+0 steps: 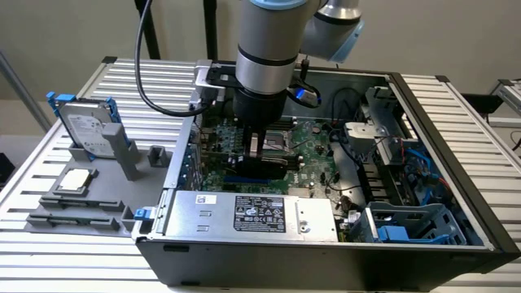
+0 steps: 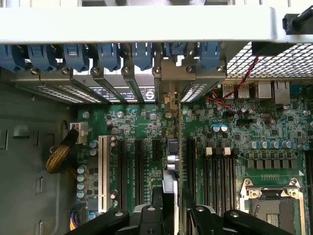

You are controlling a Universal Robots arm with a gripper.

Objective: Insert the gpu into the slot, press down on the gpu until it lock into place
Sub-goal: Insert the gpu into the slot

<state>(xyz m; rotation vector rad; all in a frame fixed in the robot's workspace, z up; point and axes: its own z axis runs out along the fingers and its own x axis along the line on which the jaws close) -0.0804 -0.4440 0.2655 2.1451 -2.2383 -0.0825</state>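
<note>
Reaching down into the open computer case (image 1: 326, 262), the claw (image 1: 258, 145) is pinched narrow on the gpu (image 1: 267, 166) and holds the black card upright by its top edge. The card's lower edge sits right at the bright-blue slot (image 1: 241, 180), with a sliver of blue showing just beside it. The line-up looks done, but I can't tell whether the card is seated, and I'd judge the press-down and lock are not yet finished. From the wrist, the gpu (image 2: 169, 169) runs edge-on out of the claw (image 2: 169, 218) toward the blue-clipped bracket bays.

The case holds the green motherboard (image 1: 313, 137), a silver power supply box (image 1: 252, 213) and a blue drive cage (image 1: 411, 220). On the bench (image 1: 49, 274), a grey holder (image 1: 122, 195) carries an upright hard drive (image 1: 85, 128) and a flat processor chip (image 1: 75, 179).
</note>
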